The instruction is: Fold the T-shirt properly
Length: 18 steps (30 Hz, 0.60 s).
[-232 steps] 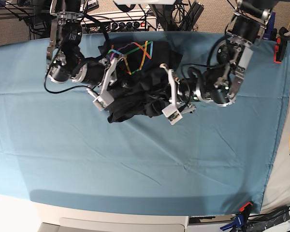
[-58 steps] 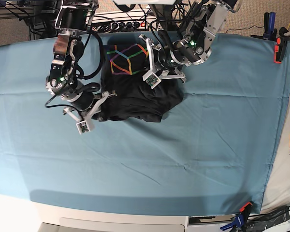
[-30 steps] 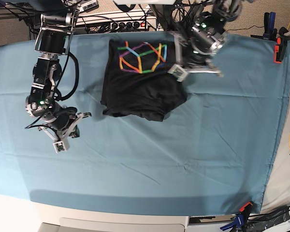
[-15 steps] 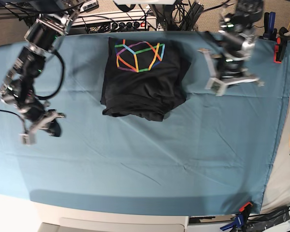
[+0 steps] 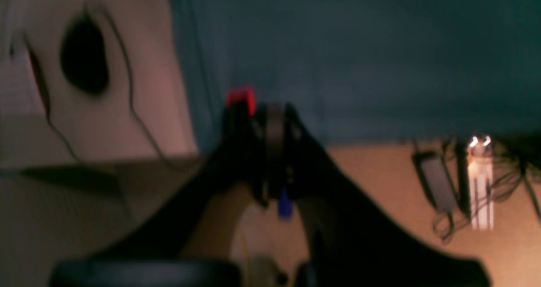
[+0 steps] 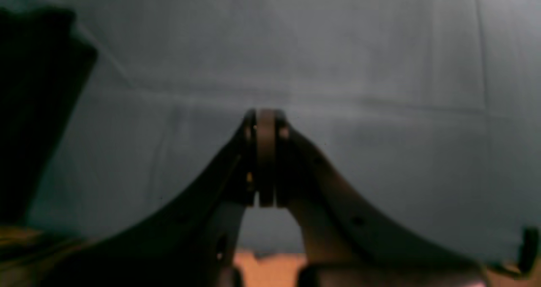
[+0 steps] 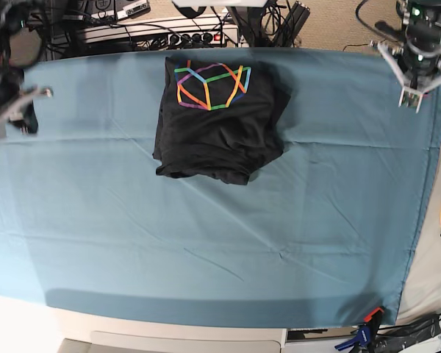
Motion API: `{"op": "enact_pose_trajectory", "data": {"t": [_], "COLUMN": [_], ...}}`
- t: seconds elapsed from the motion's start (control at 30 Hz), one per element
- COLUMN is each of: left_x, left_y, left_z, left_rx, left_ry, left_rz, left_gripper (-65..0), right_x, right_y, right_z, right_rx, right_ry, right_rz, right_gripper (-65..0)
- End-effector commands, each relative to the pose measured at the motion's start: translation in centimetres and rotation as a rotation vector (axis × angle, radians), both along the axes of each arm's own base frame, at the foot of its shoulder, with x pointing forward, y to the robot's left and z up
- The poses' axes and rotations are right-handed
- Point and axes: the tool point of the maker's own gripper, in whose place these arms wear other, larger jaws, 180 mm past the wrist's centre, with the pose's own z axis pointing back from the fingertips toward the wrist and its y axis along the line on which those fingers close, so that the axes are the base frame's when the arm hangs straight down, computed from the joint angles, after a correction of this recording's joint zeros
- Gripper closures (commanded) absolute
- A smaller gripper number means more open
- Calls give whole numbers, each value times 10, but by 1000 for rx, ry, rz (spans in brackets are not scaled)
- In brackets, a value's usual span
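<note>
t-shirt point(image 7: 219, 121) folded, print at far end | left hand point(image 7: 419, 88), right hand point(image 7: 18, 110) closed, empty

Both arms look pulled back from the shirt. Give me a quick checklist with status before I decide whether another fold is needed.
1. T-shirt lies as one compact bundle, rainbow print up: ok.
2. Its near edge is even and flat: not ok, the hem looks lumpy and bunched.
3. Left gripper is off the shirt, at the cloth's far corner: ok.
4. Right gripper is shut and empty over bare table cloth: ok.
5. Left jaws shut with nothing caught: ok, though that wrist view is blurred.
6. Layers underneath are aligned: cannot tell.
</note>
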Motion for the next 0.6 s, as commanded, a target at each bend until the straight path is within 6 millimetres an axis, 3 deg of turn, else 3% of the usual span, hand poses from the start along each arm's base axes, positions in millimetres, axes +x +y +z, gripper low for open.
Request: {"op": "enact_pose_trajectory", "data": {"t": [0.0, 0.17, 0.37, 0.47, 0.57], "left_x": [-4, -54, -124, -141, -142], "left_y": [4, 2, -9, -13, -22], "left_z": [5, -13, -27, -28, -30], "left_rx": [23, 14, -42, -64, -114], "left_ry": [-1, 160, 374, 425, 414], "left_rz": [-7, -1, 12, 15, 25], "left_gripper": [0, 0, 0, 0, 0], "right_x": [-4, -59, -122, -147, -168], "right_y": [-1, -12, -10, -3, -2], "right_z": [10, -17, -49, -59, -72], "right_rx": [-29, -62, -23, 9, 34], "right_ry": [-12, 193, 399, 459, 522], "right_rz": [15, -15, -52, -78, -105], "right_gripper": [0, 0, 0, 0, 0]}}
